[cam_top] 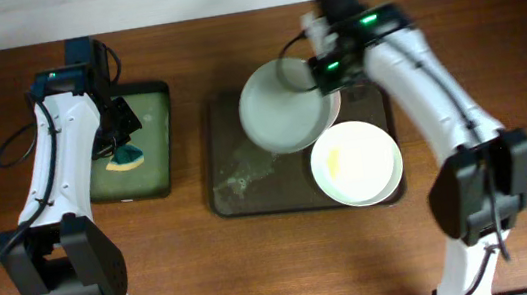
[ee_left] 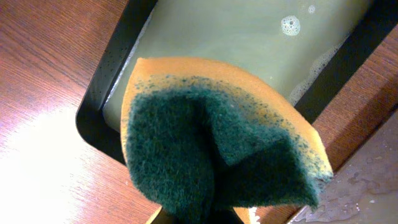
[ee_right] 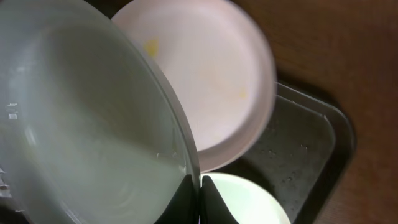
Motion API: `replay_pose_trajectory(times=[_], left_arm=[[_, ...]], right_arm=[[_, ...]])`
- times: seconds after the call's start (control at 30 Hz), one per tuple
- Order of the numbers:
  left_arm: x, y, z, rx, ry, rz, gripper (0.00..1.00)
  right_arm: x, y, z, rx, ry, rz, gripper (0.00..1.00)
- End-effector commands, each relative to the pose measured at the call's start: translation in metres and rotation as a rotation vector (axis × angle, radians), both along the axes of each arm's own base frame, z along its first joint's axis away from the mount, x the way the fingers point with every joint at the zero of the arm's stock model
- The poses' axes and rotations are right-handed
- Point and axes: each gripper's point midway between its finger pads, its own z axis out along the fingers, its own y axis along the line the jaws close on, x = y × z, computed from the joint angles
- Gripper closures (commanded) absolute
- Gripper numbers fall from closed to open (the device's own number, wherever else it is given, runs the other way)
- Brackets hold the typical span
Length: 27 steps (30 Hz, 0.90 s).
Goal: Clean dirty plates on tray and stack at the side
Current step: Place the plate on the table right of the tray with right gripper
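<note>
Over the 12 o'clock half of the dark brown tray, the right gripper grasps one white plate by its rim, with a finger on each face of the edge. The right wrist view shows this plate tilted and lifted clear of the one beneath. That second plate lies partly under it toward 2 o'clock and carries faint yellow smears near its rim and centre. In the overhead view only a thin sliver of it shows past the held plate. A third plate sits flat at the tray's 4 o'clock corner, with a pale yellow smear inside and its edge reaching the tray's rim. Wet streaks and droplets mark the bare tray floor around 8 o'clock.

At 9 o'clock from the brown tray, apart from it on the wooden table, stands a narrow black tray holding cloudy greenish water with a few bubbles. Above it the left gripper is clenched on a folded sponge. The sponge's dark green scouring face is creased inward and its orange foam edge shows along the top. The sponge hangs clear of the water.
</note>
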Motion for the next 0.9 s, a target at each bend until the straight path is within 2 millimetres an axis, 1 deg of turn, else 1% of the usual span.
replay_pose_trajectory(times=[0.0,0.03,0.07,0.1,0.13,0.23,0.3,0.33,0.37,0.5,0.6,0.67,0.73,0.77,0.8,0.83,0.87], left_arm=[[-0.002,0.002,0.006,0.006,-0.013,-0.011,1.0],[-0.001,0.002,0.007,0.006,-0.015,-0.012,1.0],[0.0,0.002,0.007,0.006,-0.018,-0.011,1.0],[0.0,0.002,0.007,0.006,-0.02,-0.012,1.0],[0.001,0.002,0.007,0.006,-0.021,-0.012,1.0],[0.0,0.002,0.007,0.006,-0.021,-0.012,1.0],[0.001,0.002,0.007,0.006,-0.021,-0.012,1.0],[0.001,0.002,0.007,0.007,-0.021,-0.012,1.0],[0.001,0.002,0.007,0.007,-0.021,-0.012,1.0],[0.0,0.002,0.007,0.007,-0.021,-0.012,1.0],[0.0,0.002,0.007,0.007,-0.021,-0.012,1.0],[0.0,0.002,0.007,0.007,-0.019,-0.012,1.0],[0.0,0.002,0.007,0.007,-0.019,-0.011,1.0],[0.0,0.002,0.007,0.007,-0.02,-0.011,1.0],[0.0,0.002,0.007,0.007,-0.019,-0.011,1.0],[0.0,0.002,0.007,0.007,-0.019,-0.012,1.0],[0.0,0.002,0.007,0.007,-0.02,-0.011,1.0]], right_arm=[[0.013,-0.055,0.033,0.264,-0.016,-0.13,0.96],[0.016,-0.088,0.03,0.256,-0.021,-0.2,0.96],[0.018,-0.116,0.027,0.255,-0.021,-0.259,0.96],[0.018,-0.135,0.024,0.255,-0.02,-0.3,0.96],[0.018,-0.159,0.018,0.255,-0.016,-0.351,0.96],[0.017,-0.21,0.0,0.248,-0.003,-0.458,0.96],[0.012,-0.245,-0.021,0.211,0.029,-0.537,0.96],[0.009,-0.254,-0.027,0.2,0.041,-0.557,0.96],[0.004,-0.269,-0.04,0.181,0.07,-0.602,0.96],[-0.006,-0.299,-0.081,0.138,0.148,-0.681,0.96],[-0.01,-0.317,-0.103,0.118,0.173,-0.729,0.96],[-0.011,-0.323,-0.107,0.128,0.177,-0.763,0.96],[-0.011,-0.327,-0.108,0.132,0.172,-0.78,0.96],[-0.011,-0.327,-0.108,0.132,0.171,-0.78,0.87],[-0.011,-0.327,-0.108,0.132,0.173,-0.779,0.7],[-0.011,-0.326,-0.108,0.133,0.177,-0.778,0.65],[-0.01,-0.323,-0.107,0.15,0.175,-0.772,0.55]])
